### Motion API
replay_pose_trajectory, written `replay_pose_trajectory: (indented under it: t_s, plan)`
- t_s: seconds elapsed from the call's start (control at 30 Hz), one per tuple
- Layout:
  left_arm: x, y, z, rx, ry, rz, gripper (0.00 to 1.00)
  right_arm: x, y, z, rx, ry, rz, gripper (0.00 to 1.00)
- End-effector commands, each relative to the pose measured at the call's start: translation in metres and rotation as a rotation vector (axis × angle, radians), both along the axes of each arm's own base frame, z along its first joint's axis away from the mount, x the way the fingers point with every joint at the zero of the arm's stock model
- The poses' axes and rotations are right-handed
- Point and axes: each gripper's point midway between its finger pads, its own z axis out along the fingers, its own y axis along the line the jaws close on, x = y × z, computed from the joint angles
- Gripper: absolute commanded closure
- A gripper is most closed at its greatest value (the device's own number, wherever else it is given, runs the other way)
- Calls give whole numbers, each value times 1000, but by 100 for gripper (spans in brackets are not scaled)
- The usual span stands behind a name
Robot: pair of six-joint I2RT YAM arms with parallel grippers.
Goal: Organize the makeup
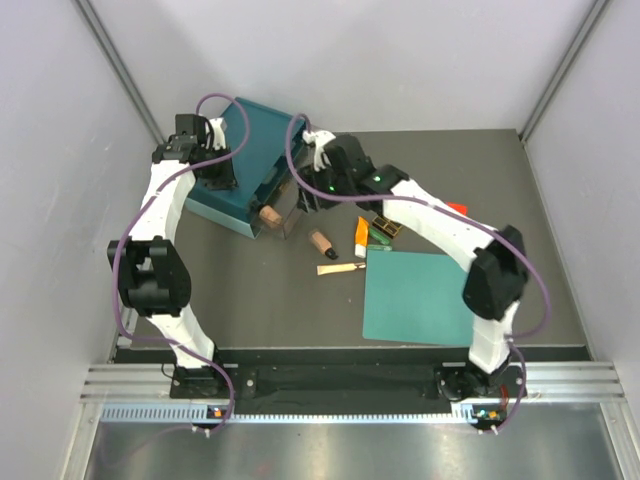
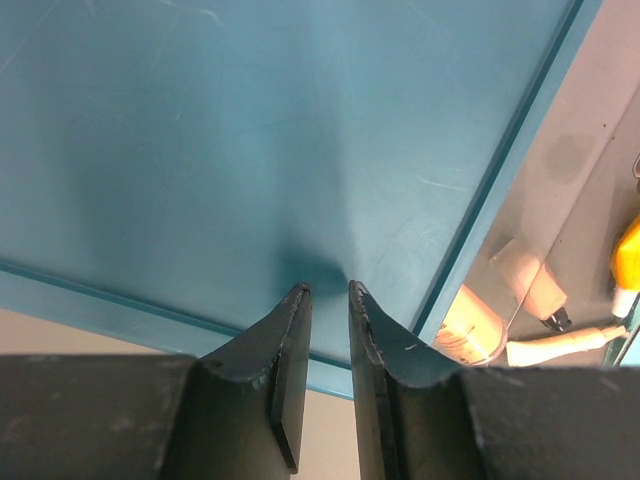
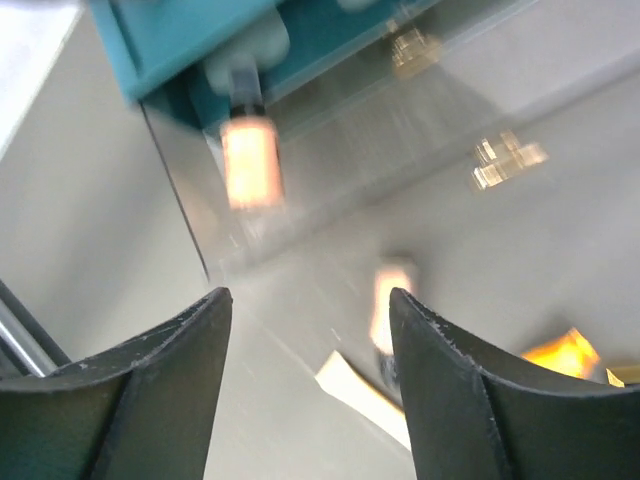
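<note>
A tan dark-capped bottle (image 1: pixel 268 215) lies in the clear drawer (image 1: pixel 285 212) pulled out of the teal organizer box (image 1: pixel 250 150). A second tan bottle (image 1: pixel 321 243), a beige stick (image 1: pixel 340 268), an orange tube (image 1: pixel 360 236), a slim green tube (image 1: pixel 378 243) and a dark palette (image 1: pixel 388 228) lie on the table. My left gripper (image 2: pixel 328 288) rests on the box top with its jaws almost together and nothing between them. My right gripper (image 3: pixel 310 295) is open and empty, above the table beside the drawer, behind the beige stick (image 3: pixel 365 395) and the loose bottle (image 3: pixel 385 300).
A flat teal mat (image 1: pixel 420 295) lies at the front right of the table. A small red cube (image 1: pixel 456 208) sits behind my right arm. Grey walls close in the table on the left, right and back.
</note>
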Motion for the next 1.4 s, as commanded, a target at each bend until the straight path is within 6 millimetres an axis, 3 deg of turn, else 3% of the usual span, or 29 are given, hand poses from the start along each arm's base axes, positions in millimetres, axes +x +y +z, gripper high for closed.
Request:
replay_pose_trajectory:
  t_s: [0.0, 0.03, 0.27, 0.67, 0.83, 0.93, 0.97, 1.0, 1.2, 1.37]
  plan:
    - [-32, 6, -38, 36, 188, 4, 72, -18, -23, -2, -85, -124, 66, 35]
    - [-32, 7, -38, 39, 188, 6, 72, -25, -30, -24, -121, -95, 76, 35]
    - [-37, 7, -43, 40, 204, 1, 72, -27, -35, -92, -220, -6, 69, 33]
    - [-40, 7, -44, 39, 210, -1, 71, 3, -12, -145, -245, 79, -12, 34]
    - [-41, 8, -45, 47, 211, 0, 71, 3, -9, -153, -229, 100, -36, 44]
    - [-41, 8, -45, 50, 211, -1, 71, 1, -14, -158, -237, 120, -46, 74]
    - [-41, 8, -45, 50, 211, -1, 71, 0, -15, -155, -233, 118, -48, 93]
    - [-41, 8, -47, 49, 216, 1, 71, 5, -21, -152, -242, 100, -82, 99]
    - [-38, 8, -46, 46, 209, 3, 71, 6, -56, -128, -229, 67, -180, 100]
    - [-37, 7, -45, 43, 206, 1, 71, 29, -102, -97, -184, 60, -330, 100]
